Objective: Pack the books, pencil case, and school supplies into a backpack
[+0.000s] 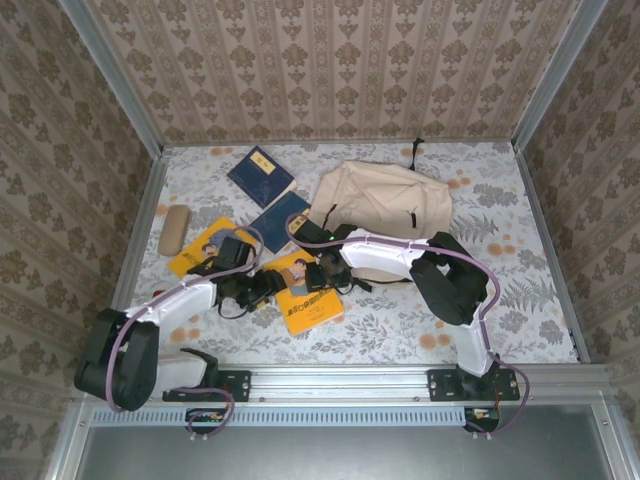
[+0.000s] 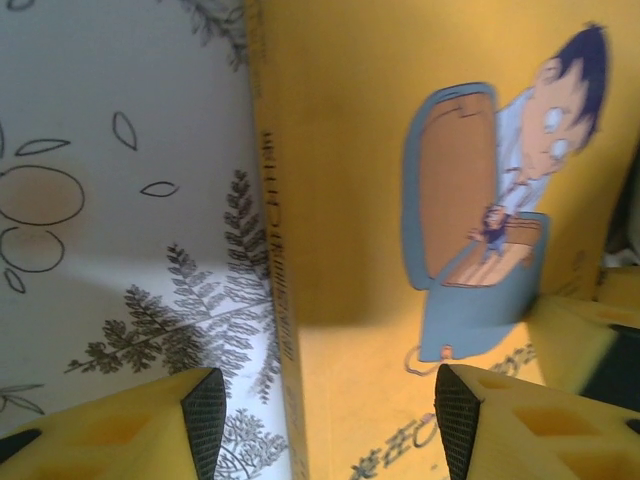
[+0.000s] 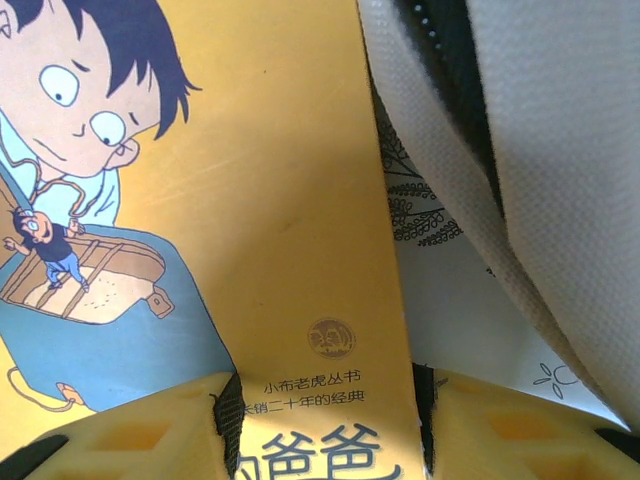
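A yellow book [image 1: 308,300] with a cartoon cover lies flat at the table's near middle, between both grippers. My left gripper [image 2: 330,425] is open over its spine edge [image 2: 272,250]: one pad over the tablecloth, the other above the cover. At the opposite edge, my right gripper [image 3: 327,425] is open, with one pad on the cover [image 3: 290,220] and the other just off the edge, beside the backpack's [image 3: 540,150] fabric. The beige backpack [image 1: 385,198] lies behind. A second yellow book [image 1: 200,247], two navy books [image 1: 260,175] [image 1: 280,218] and the tan pencil case [image 1: 174,230] lie at the left.
The flowered tablecloth [image 1: 400,320] is walled in by patterned panels on three sides. A metal rail [image 1: 340,382] with both arm bases runs along the near edge. A black backpack strap [image 1: 445,285] lies under the right arm.
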Motion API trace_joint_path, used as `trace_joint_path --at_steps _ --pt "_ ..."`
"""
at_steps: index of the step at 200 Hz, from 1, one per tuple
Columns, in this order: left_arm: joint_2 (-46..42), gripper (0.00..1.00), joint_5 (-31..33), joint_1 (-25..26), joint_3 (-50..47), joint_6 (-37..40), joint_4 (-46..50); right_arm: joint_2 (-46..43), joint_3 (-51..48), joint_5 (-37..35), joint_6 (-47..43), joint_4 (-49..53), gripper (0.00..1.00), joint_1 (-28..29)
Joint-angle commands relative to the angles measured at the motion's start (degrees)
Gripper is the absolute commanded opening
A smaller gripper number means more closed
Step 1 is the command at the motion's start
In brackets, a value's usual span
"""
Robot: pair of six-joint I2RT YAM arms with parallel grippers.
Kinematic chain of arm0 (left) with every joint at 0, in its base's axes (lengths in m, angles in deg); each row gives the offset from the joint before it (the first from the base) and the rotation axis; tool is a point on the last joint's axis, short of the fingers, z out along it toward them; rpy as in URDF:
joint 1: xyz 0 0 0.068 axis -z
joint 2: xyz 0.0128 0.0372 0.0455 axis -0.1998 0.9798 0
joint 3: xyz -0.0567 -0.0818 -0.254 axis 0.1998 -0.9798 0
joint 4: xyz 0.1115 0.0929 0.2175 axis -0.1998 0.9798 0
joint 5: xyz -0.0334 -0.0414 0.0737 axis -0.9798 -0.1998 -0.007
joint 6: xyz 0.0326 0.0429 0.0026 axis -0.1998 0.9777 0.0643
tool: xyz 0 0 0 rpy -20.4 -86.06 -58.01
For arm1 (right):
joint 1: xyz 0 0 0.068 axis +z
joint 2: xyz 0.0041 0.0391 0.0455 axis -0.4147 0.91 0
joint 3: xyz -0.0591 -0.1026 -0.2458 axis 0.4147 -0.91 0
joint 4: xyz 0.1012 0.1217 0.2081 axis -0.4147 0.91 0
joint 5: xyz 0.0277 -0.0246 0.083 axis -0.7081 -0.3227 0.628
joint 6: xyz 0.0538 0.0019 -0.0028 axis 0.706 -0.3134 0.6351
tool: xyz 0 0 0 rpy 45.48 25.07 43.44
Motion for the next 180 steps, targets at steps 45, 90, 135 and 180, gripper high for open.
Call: trace_joint_path --at_steps 45,90,135,180 --pt "4.67 0.54 -6.06 1.26 0.24 0.76 -6.53 2.23 -0.87 5.10 0.13 -1.43 0.46 -0.17" --pt "4.98 0.52 -11.23 1.39 -0.05 -0.19 -12.25 3.48 -1.34 9.89 0.35 -4.05 0.45 -0.14" --pt "-0.49 0.50 -16.75 1.41 -0.58 -3.26 -19.19 3.64 -1.12 11.91 0.70 -5.39 0.44 -0.13" --pt "-3.83 0.43 -16.22 1.35 0.10 -5.61 -17.05 3.51 -1.29 11.74 0.87 -5.41 0.44 -0.22"
